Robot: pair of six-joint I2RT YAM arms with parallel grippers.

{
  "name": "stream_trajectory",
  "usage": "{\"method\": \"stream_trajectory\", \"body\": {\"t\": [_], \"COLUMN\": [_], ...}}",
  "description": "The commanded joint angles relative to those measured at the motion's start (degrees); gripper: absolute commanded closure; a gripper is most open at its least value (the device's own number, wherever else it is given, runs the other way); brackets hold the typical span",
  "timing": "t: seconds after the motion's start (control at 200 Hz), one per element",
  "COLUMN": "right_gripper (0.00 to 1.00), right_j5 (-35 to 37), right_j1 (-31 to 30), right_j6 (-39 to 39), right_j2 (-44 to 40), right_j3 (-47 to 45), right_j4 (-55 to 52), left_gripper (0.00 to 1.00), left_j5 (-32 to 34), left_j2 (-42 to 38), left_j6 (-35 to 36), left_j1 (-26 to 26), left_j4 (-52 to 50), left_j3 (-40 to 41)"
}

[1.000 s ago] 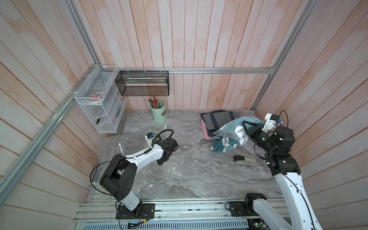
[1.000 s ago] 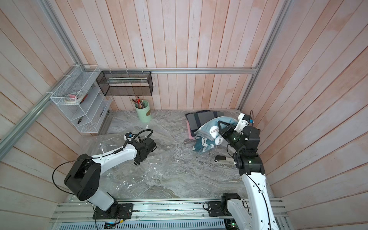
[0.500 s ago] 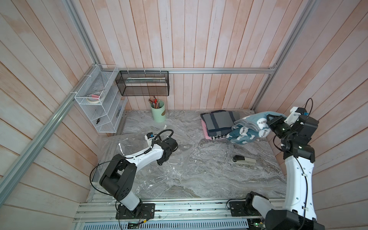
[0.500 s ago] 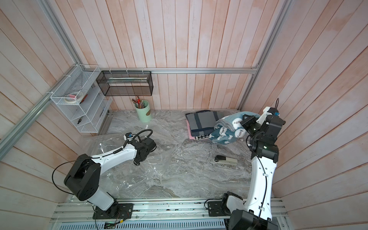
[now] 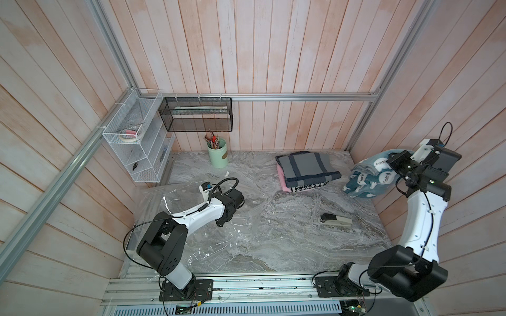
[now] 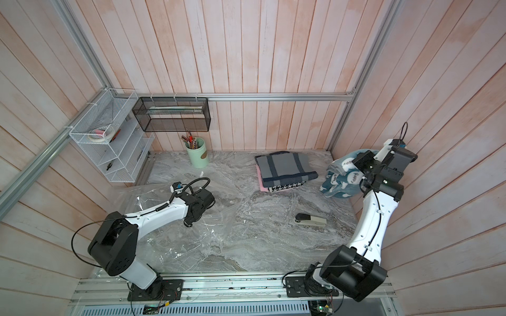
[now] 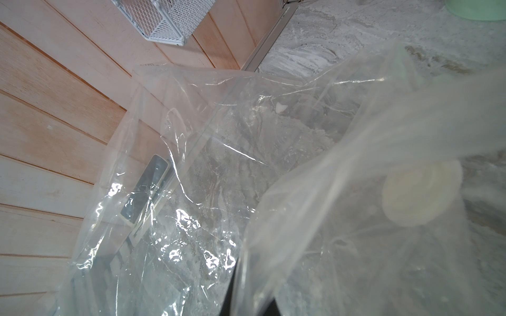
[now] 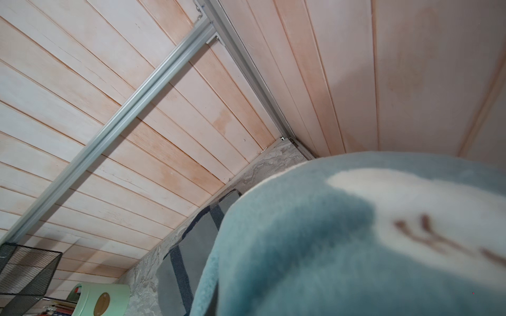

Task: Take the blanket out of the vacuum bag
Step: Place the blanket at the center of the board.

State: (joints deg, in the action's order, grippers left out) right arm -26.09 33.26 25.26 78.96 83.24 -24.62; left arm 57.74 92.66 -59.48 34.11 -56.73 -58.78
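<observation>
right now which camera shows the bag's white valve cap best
The left wrist view: the valve cap sits large and close, though blurred, on the vacuum bag. In neither top view can I make it out among the crinkled plastic. The right wrist view shows blanket, no bag.

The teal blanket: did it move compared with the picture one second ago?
Yes. The blanket, gripped by the right end effector, went right, from overlapping the folded stack's front edge to beside the right wall, clear of the stack.
</observation>
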Motion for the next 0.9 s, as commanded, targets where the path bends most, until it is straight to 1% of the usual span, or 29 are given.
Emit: {"method": "stream_trajectory", "body": {"t": [0.0, 0.115, 0.185, 0.295, 0.485, 0.545, 0.715, 0.895], "right_gripper": [1.00, 1.00, 1.00, 1.00, 1.00, 1.00, 1.00, 1.00], "right_j5": [0.30, 6.02, 10.14, 18.54, 29.97, 32.07, 33.42, 36.54], "right_j1": [-0.49, -3.18, -6.32, -11.48, -18.27, -19.64, -22.44, -26.35], "right_j6": [-4.38, -7.35, -9.36, -11.60, -14.61, -15.39, -15.83, -17.30], "right_j2": [3.95, 7.26, 9.29, 11.10, 15.71, 17.82, 23.53, 28.84], "right_j3": [2.03, 4.74, 7.35, 9.52, 13.76, 15.30, 19.43, 24.06], "right_j4": [-1.51, -3.09, -4.80, -5.15, -5.50, -5.52, -6.04, -6.78], "left_gripper": [1.00, 1.00, 1.00, 1.00, 1.00, 1.00, 1.00, 1.00], "left_j5": [2.56, 2.65, 2.73, 2.78, 2.73, 2.82, 3.88, 3.88], "left_j2": [-0.03, 0.41, 0.83, 1.68, 2.00, 2.15, 2.53, 2.67], "left_j6": [0.25, 0.32, 0.29, 0.08, -0.16, -0.28, -0.60, -0.03], "left_j1": [-0.42, -0.45, -0.43, -0.48, -0.43, -0.58, -0.78, -1.19], "left_j4": [-0.49, -0.63, -0.88, -1.56, -1.62, -1.61, -2.06, -0.96], "left_j3": [-0.46, -1.04, -1.58, -2.61, -2.73, -2.39, -2.20, -1.86]}}
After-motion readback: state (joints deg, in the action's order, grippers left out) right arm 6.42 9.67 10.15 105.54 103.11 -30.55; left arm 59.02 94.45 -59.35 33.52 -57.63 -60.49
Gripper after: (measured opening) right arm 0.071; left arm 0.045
